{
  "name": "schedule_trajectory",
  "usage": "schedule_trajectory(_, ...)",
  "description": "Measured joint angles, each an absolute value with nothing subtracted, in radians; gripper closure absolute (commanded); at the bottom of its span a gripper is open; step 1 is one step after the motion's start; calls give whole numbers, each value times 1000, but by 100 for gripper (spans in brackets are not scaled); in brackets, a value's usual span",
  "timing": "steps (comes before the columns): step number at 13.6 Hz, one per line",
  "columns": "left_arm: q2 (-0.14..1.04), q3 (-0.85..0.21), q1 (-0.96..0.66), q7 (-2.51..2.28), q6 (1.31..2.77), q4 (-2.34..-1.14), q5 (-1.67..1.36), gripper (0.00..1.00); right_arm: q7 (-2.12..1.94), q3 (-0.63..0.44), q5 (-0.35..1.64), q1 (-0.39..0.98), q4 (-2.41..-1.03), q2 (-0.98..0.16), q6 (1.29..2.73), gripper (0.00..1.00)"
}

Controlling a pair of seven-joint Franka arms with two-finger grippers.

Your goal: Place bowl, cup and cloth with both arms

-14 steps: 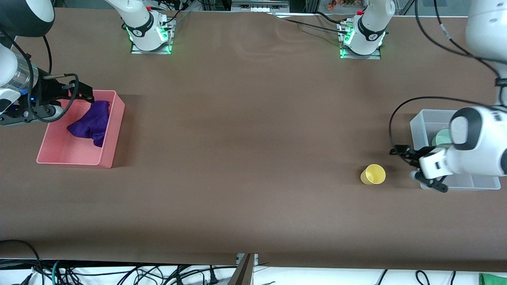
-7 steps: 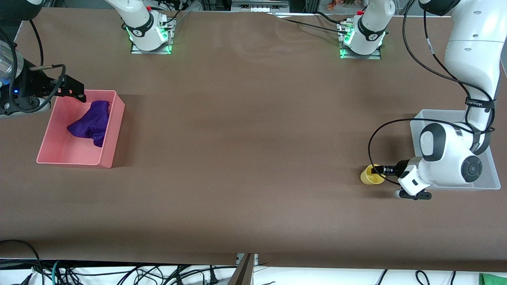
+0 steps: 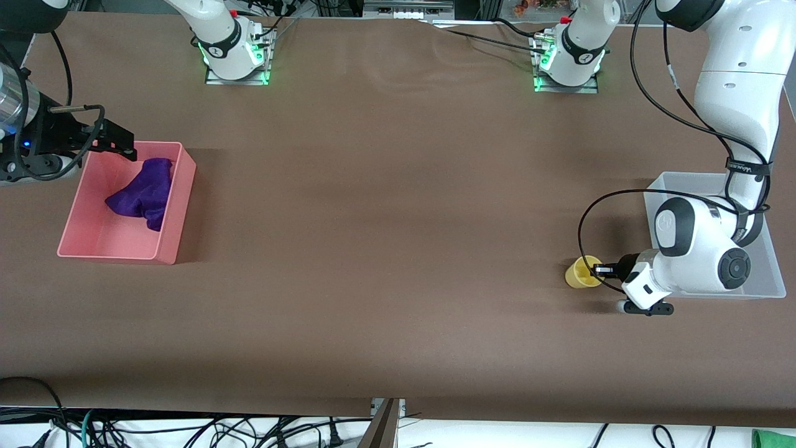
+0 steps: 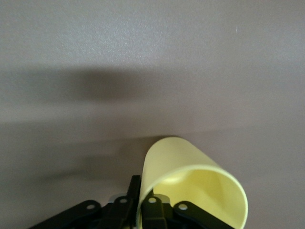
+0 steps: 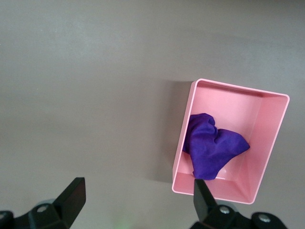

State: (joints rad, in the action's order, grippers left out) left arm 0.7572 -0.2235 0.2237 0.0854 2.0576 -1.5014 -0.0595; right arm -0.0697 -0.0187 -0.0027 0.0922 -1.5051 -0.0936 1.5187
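Observation:
The yellow cup stands upright on the brown table, beside the clear bin. My left gripper is low at its mouth. In the left wrist view the cup shows close up, and my left gripper is shut on its rim, one finger inside and one outside. The purple cloth lies crumpled in the pink bin; it also shows in the right wrist view. My right gripper is open and empty over that bin's corner, as the right wrist view confirms. The bowl is hidden.
The left arm's white body covers most of the clear bin at the left arm's end of the table. The pink bin stands at the right arm's end. Brown table lies between the two bins. Two arm bases with green lights stand along the table's edge farthest from the front camera.
My left gripper came off the clear bin, dropped to the cup and closed on its rim. My right gripper stayed over the pink bin's corner.

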Motion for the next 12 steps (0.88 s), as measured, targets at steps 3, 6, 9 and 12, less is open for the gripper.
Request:
schedule_trajectory(3,698,-213,233,128,1881,-1453,-38,100,-65,-16,-3,92,-1505,-94,1518,0)
schedule_trajectory(6,561,-203,261,253,1648,-1408,139,100,-64,-16,-4,92,-1505,-94,1518,0)
schedule_trajectory(9,489,-192,359,538,1596,-1427,317,100,-64,-16,-4,92,-1505,-94,1518,0)
schedule_trajectory(12,506,-185,518,738,1763,-1526,348,100,-64,-15,-4,91,-1505,-94,1518,0)
